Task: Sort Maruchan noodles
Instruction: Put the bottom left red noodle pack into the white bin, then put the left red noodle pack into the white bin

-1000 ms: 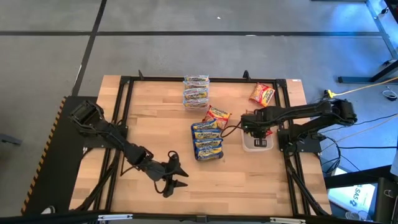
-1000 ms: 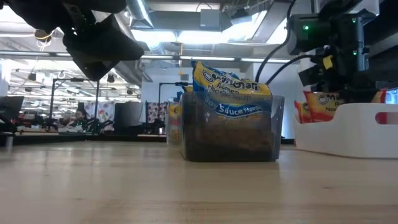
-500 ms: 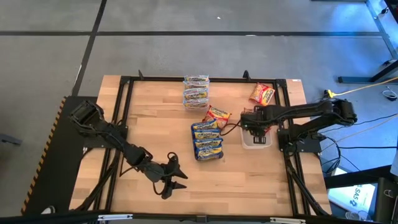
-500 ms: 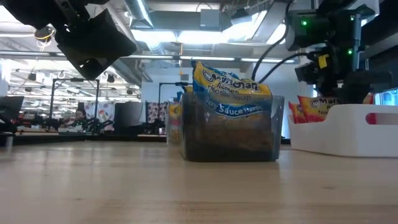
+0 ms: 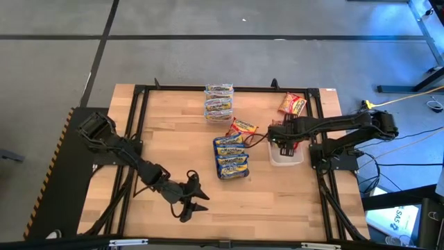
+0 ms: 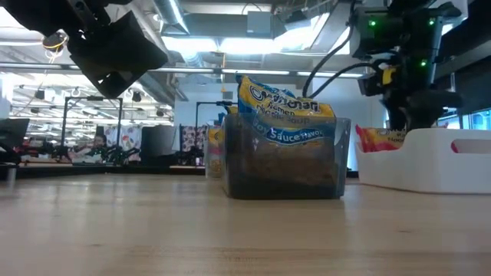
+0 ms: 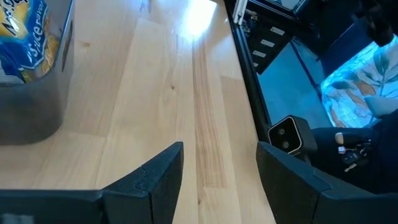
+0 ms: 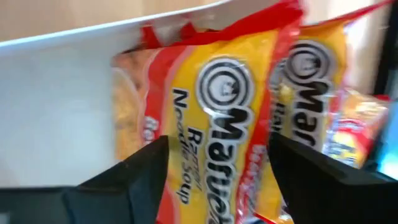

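Red-banded packet (image 8: 217, 130) lies leaning face up in the white tray (image 5: 287, 157), and it could flop over the rim or snag on a finger if the right gripper (image 5: 284, 139) lifts off crooked. That gripper hangs just above the tray, jaws spread, holding nothing. Left gripper (image 5: 196, 200) waits open near the front edge.

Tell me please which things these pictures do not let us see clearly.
- White tray, high view: the right gripper covers most of its inside, so its packets cannot be counted.
- Red packet, right wrist view: its lower label is cut off by the edge.
- Clear tub, low view: it hides the packets behind it.
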Motion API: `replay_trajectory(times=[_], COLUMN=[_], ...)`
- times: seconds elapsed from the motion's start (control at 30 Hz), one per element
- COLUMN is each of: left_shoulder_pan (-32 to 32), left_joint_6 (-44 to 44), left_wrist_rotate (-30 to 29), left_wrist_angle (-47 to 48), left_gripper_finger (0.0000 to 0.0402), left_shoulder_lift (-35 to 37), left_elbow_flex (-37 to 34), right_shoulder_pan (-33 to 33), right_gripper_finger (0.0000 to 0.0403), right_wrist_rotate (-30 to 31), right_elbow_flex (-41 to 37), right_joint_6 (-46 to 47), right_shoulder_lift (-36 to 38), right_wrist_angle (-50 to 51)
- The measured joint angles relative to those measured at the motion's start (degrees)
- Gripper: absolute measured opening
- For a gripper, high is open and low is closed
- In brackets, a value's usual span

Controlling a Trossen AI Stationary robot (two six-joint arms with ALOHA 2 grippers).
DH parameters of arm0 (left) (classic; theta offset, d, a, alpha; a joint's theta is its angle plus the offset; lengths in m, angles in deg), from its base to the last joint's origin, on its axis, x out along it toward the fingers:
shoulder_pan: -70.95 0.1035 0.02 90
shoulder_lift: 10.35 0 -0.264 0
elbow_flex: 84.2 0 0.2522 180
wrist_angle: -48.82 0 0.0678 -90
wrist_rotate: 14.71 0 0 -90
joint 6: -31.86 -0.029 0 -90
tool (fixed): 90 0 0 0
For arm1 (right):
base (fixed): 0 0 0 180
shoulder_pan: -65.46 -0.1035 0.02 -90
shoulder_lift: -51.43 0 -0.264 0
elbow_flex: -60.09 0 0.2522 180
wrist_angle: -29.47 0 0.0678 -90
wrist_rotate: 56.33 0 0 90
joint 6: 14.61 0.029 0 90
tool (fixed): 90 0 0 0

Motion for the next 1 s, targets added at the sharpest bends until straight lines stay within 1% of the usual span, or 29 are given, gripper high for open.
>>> replay_trajectory(times=[0.07, 0.13, 0.3, 0.4, 0.53, 0.6, 0.67, 0.73, 0.8, 0.87, 0.93, 1.0], left_shoulder_pan=[-0.2, -0.5, -0.6, -0.6, -0.6, -0.6, -0.6, -0.5, -0.4, -0.4, -0.4, -0.5], left_joint_6=[0.0, 0.0, 0.0, -0.4, -0.4, 0.1, 2.5, 4.4, 4.5, 4.6, 4.6, 4.6], left_wrist_rotate=[0.0, 0.0, 0.0, 0.0, 0.0, 0.0, 0.0, -0.4, -0.9, -3.6, -6.7, -8.3], left_wrist_angle=[0.0, 0.0, 0.0, 0.0, 0.0, 0.0, -0.2, -0.6, -0.9, -0.9, -1.0, -0.3], left_gripper_finger=[0.0198, 0.0198, 0.0198, 0.0198, 0.0198, 0.0198, 0.0198, 0.0198, 0.0198, 0.0198, 0.0198, 0.0198], left_shoulder_lift=[0.0, 0.0, 0.0, 0.0, 0.0, 0.0, 0.0, 0.0, 0.0, 0.0, -0.4, -0.7], left_elbow_flex=[0.0, 0.0, 0.0, 0.0, 0.0, 0.0, 0.0, 0.0, 0.0, 0.0, 0.0, 0.0], right_shoulder_pan=[0.0, 0.0, 0.0, 0.0, 0.0, 0.0, -0.1, -0.1, -0.1, -0.1, -0.1, -1.5], right_gripper_finger=[0.0271, 0.028, 0.0284, 0.0284, 0.0284, 0.0285, 0.0285, 0.0285, 0.0285, 0.0285, 0.0285, 0.0285], right_wrist_rotate=[2.5, 3.4, 4.9, 4.7, 0.3, -1.7, -3.5, -5.1, -6.2, -7.5, -11.0, -14.3], right_elbow_flex=[0.0, 0.4, 1.3, 1.4, 2.7, 5.1, 7.7, 10.2, 11.2, 10.7, 8.7, 6.0], right_joint_6=[-0.2, -0.2, -0.3, -0.2, 2.0, 3.7, 5.5, 6.4, 7.2, 7.9, 8.4, 8.4], right_shoulder_lift=[0.0, 0.0, 0.0, 0.0, 0.0, 0.0, 0.0, 0.0, 0.0, 0.0, 0.0, 0.0], right_wrist_angle=[0.0, 0.4, 0.4, 1.0, 3.7, 5.6, 7.2, 6.8, 3.5, -2.8, -9.8, -16.5])
